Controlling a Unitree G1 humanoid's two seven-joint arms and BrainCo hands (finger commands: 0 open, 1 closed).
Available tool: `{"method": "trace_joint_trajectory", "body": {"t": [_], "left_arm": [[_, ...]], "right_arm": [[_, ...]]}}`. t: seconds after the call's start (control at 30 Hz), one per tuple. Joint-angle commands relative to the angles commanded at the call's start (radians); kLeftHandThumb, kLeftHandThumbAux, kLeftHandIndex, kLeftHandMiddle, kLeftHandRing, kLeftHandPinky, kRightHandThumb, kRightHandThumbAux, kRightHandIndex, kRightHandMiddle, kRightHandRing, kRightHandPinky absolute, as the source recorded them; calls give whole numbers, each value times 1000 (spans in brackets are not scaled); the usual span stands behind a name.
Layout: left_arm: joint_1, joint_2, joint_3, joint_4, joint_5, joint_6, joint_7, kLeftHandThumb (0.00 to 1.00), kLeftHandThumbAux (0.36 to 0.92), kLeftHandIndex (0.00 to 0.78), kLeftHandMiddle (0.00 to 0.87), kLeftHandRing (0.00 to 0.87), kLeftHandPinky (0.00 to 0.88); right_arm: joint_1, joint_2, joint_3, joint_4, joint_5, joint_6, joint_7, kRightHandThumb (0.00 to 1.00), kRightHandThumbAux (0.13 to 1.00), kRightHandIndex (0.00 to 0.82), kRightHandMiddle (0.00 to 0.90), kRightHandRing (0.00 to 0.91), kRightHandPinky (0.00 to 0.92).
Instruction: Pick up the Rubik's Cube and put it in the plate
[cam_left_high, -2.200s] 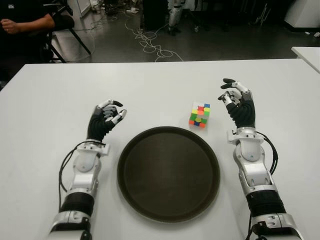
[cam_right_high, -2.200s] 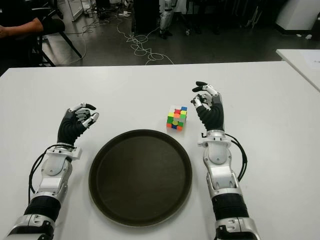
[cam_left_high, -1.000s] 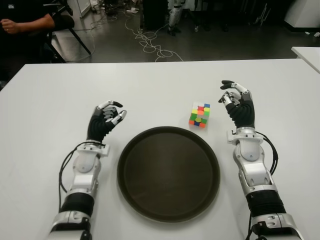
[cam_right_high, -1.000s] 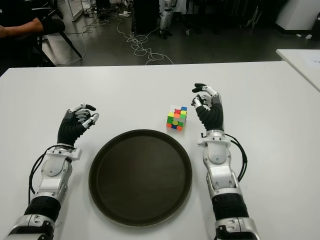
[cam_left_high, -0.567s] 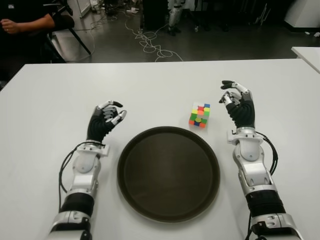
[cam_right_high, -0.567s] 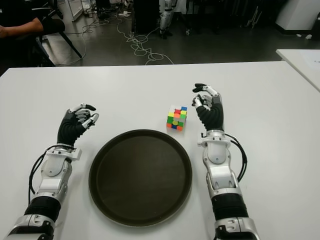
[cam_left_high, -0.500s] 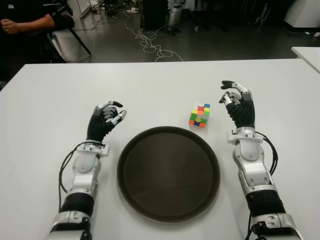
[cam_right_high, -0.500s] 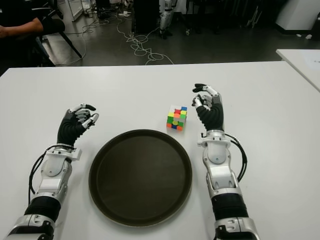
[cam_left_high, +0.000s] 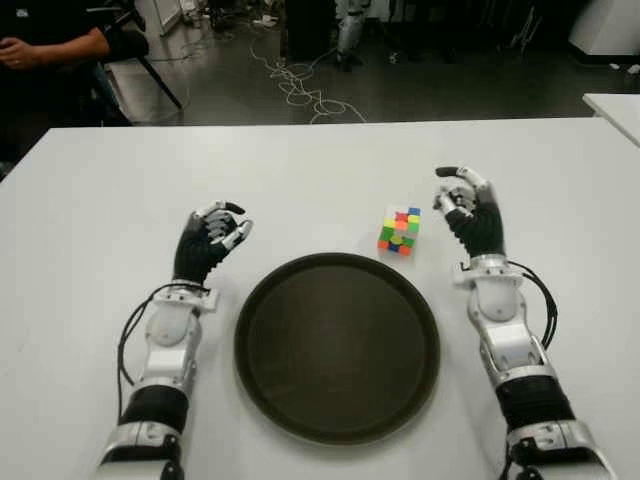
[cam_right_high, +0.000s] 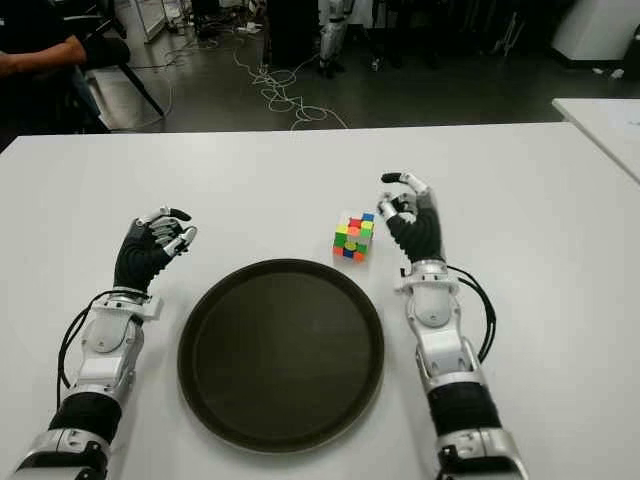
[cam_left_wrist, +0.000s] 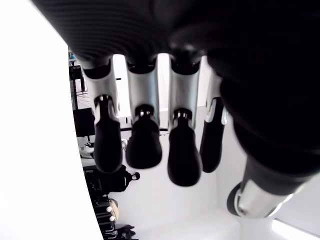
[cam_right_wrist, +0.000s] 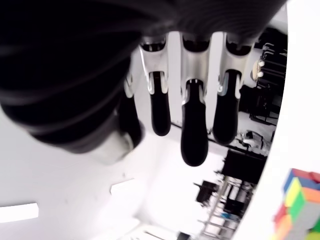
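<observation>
The Rubik's Cube (cam_left_high: 399, 230) stands on the white table (cam_left_high: 300, 170), just beyond the far right rim of the round dark plate (cam_left_high: 337, 345). My right hand (cam_left_high: 462, 203) hovers a short way to the right of the cube, fingers relaxed and holding nothing. In the right wrist view a corner of the cube (cam_right_wrist: 300, 210) shows beside my loosely hanging fingers (cam_right_wrist: 194, 135). My left hand (cam_left_high: 210, 240) shows left of the plate, its fingers loosely curled and empty.
A seated person (cam_left_high: 55, 45) is at the far left beyond the table. Cables (cam_left_high: 300, 85) lie on the floor behind. Another white table's corner (cam_left_high: 615, 105) shows at the right edge.
My right hand has shifted slightly left and toward the cube. The cube, the plate and my left hand have not moved.
</observation>
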Motion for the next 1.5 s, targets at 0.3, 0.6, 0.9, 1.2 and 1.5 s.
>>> {"method": "trace_joint_trajectory", "body": {"t": [0.3, 0.6, 0.9, 1.2, 1.5], "left_arm": [[7, 2, -6, -36, -15, 60, -31, 548, 683, 336, 352, 388, 441], [18, 14, -18, -61, 16, 76, -21, 240, 631, 202, 285, 308, 364], [16, 25, -26, -73, 36, 110, -25, 135, 656, 177, 240, 257, 289], [13, 33, -35, -76, 35, 133, -33, 98, 692, 181, 238, 253, 282], [21, 30, -44, -90, 33, 131, -30, 86, 679, 185, 243, 259, 289]], "right_arm": [[-9, -53, 41, 41, -43, -43, 37, 67, 595, 1, 2, 2, 1], [-36, -63, 55, 104, -57, -83, 31, 3, 639, 0, 0, 0, 0], [-49, -48, 69, 50, -95, -57, -8, 0, 760, 0, 0, 0, 5], [-108, -61, 85, 94, -132, -94, -37, 0, 762, 0, 1, 5, 35], [-267, -67, 122, 319, -178, -205, -117, 0, 769, 16, 48, 59, 97]]}}
